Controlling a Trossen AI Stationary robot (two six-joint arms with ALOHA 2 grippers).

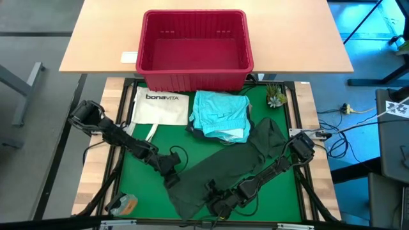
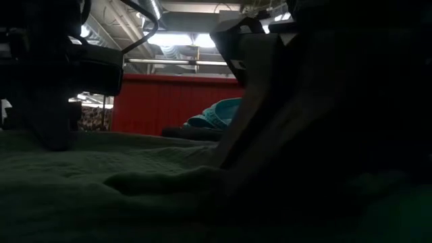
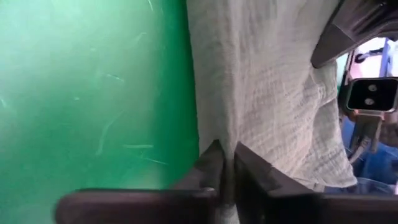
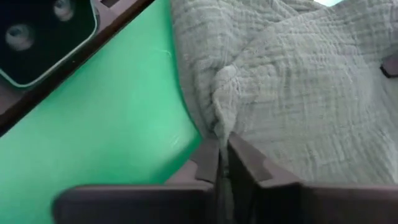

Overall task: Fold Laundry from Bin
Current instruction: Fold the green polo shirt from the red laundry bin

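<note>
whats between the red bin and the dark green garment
The light turquoise garment lies between the bin and the dark green garment, seen in the high view.

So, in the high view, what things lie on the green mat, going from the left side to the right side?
White tote bag → left gripper, shut on the dark green garment → light turquoise garment → small plant.
</note>
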